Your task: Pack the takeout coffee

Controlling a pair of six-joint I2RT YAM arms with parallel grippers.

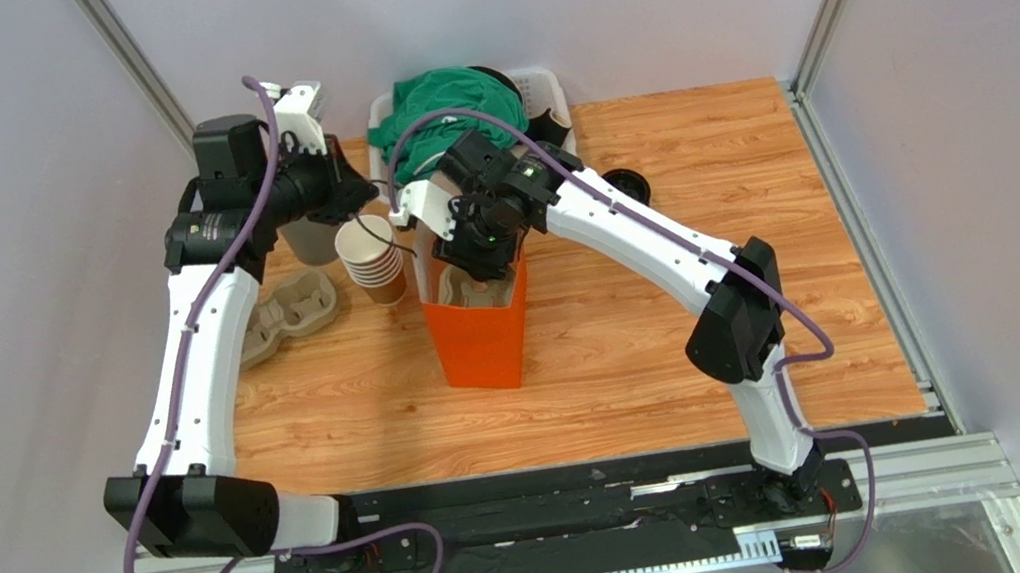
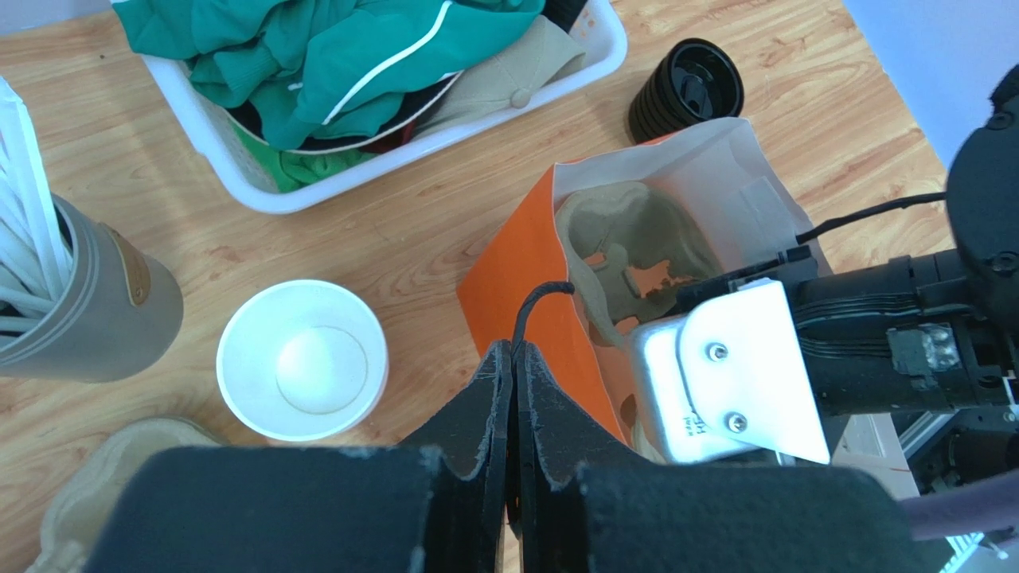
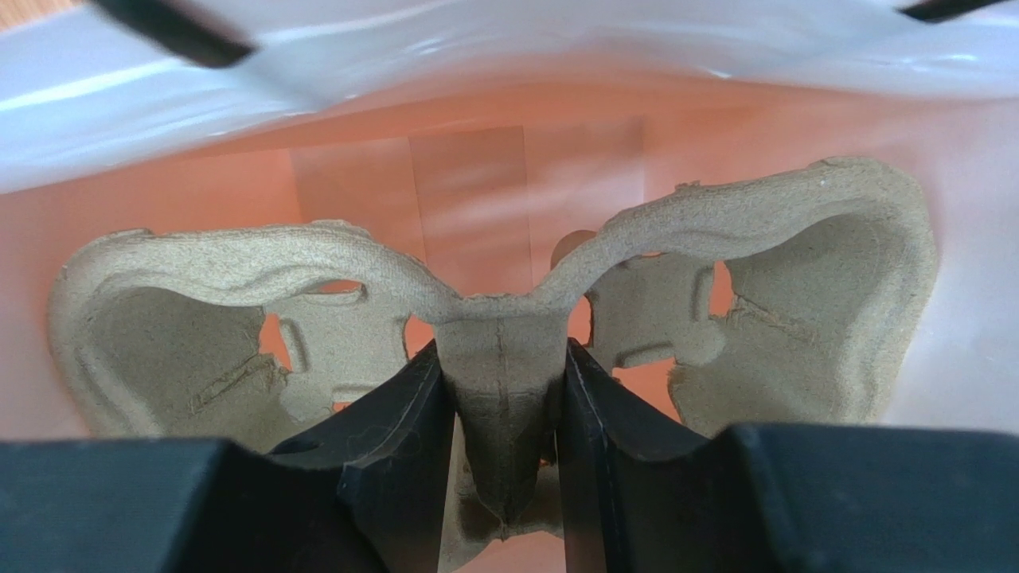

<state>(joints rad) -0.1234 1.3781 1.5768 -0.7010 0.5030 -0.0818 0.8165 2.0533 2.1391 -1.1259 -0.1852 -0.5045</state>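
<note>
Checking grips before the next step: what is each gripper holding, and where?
Right gripper pinches the cup carrier by its centre ridge, inside the bag. Left gripper is shut on the bag's black handle.

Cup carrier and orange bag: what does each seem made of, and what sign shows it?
Cup carrier: moulded paper pulp, matte; rough, fibrous grey-tan surface with soft pressed edges. Orange bag: probably coated paper; flat creased panels, slightly glossy white lining.
</note>
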